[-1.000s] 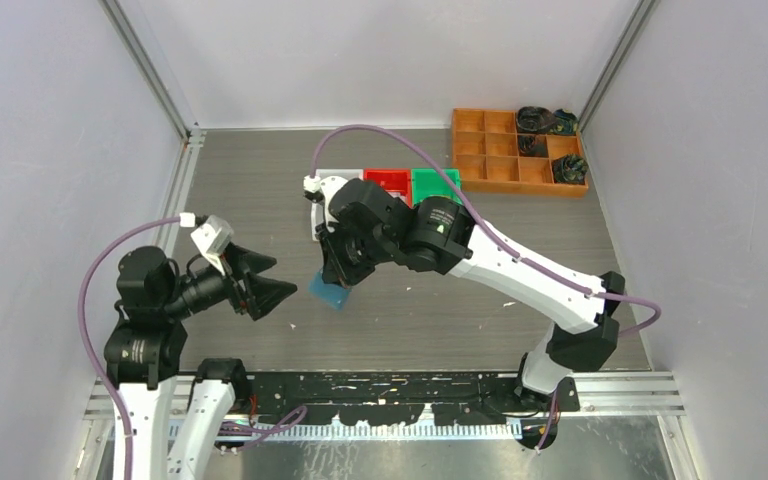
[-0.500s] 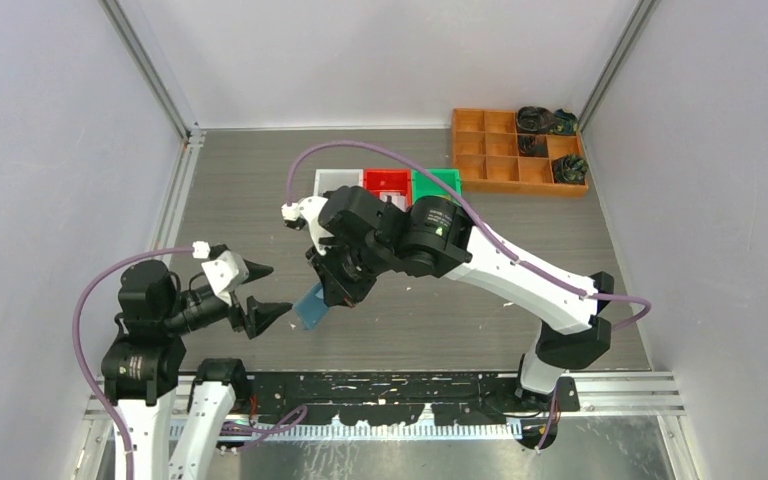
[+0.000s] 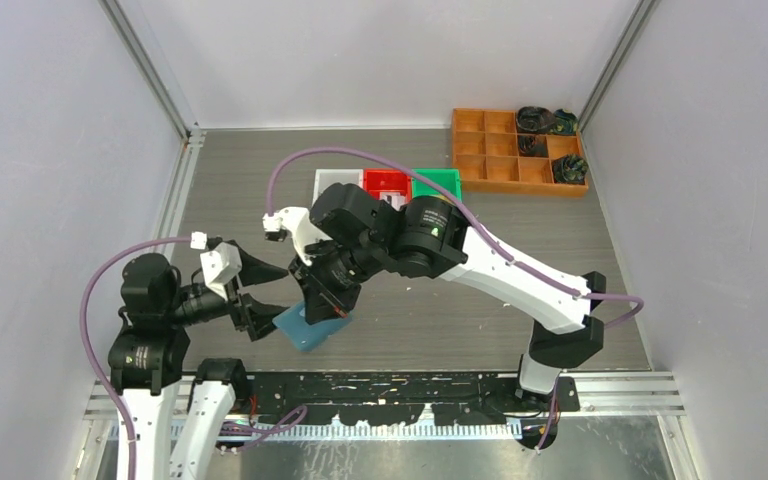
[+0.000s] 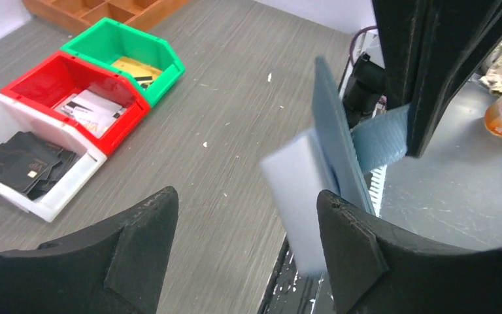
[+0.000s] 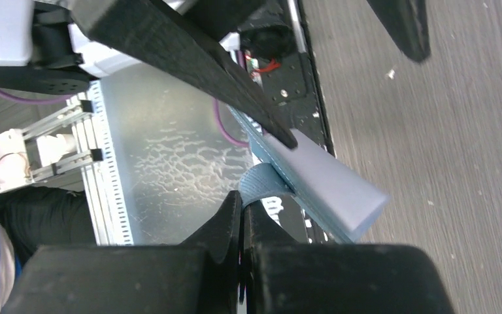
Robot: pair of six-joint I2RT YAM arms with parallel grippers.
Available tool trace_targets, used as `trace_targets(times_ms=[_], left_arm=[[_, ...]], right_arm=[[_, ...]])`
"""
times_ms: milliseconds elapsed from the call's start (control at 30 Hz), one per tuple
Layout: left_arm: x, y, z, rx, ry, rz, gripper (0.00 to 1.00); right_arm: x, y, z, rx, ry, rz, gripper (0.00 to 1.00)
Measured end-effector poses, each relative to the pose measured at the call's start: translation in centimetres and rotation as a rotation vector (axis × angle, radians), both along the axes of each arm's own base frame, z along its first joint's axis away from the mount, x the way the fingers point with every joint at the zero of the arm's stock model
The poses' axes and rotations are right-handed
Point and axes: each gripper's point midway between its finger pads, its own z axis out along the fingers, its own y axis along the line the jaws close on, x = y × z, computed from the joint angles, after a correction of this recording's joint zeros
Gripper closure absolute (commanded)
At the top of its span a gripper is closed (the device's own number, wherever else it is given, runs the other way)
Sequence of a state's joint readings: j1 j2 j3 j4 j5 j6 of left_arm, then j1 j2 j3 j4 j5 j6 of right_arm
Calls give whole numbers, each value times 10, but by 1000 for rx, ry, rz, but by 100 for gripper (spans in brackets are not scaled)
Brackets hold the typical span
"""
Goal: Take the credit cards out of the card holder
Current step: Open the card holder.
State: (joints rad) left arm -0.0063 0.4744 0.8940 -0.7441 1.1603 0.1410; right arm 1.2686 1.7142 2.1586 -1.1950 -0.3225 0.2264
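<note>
Pinching the card holder, right hand has neared the spread left hand.

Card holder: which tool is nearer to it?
Right. The right tool grips the card holder by its tab; the left tool sits open just beside it.

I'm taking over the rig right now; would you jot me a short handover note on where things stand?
Left gripper: open, holding nothing, pointed at the holder.
Right gripper: shut on the holder, which it holds tilted in the air just ahead of the left gripper.
Cards: a pale slab shows at the holder's end, but it is too blurred to tell whether it is a card.
Done: holder picked up and presented to the left gripper.
Left: grasp a card with the left gripper, pull it out, set it down, and likely repeat for the rest.
</note>
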Motion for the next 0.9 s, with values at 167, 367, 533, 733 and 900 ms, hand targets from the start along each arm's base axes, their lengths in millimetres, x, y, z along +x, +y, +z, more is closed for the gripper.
trace_targets(times_ms=[167, 367, 533, 733, 900], left_arm=[[-9, -4, 11, -44, -4, -23, 23], [-26, -9, 18, -91, 54, -80, 23], [-49, -13, 25, -108, 32, -150, 23], [-51, -13, 28, -111, 22, -161, 21], [-40, -14, 45, -149, 2, -127, 18]], right_arm=[[-9, 15, 11, 63, 24, 75, 99], [-13, 16, 20, 94, -2, 131, 99], [-13, 7, 33, 109, -52, 155, 100], [-10, 3, 46, 135, -99, 158, 100], [-11, 9, 44, 135, -82, 173, 99]])
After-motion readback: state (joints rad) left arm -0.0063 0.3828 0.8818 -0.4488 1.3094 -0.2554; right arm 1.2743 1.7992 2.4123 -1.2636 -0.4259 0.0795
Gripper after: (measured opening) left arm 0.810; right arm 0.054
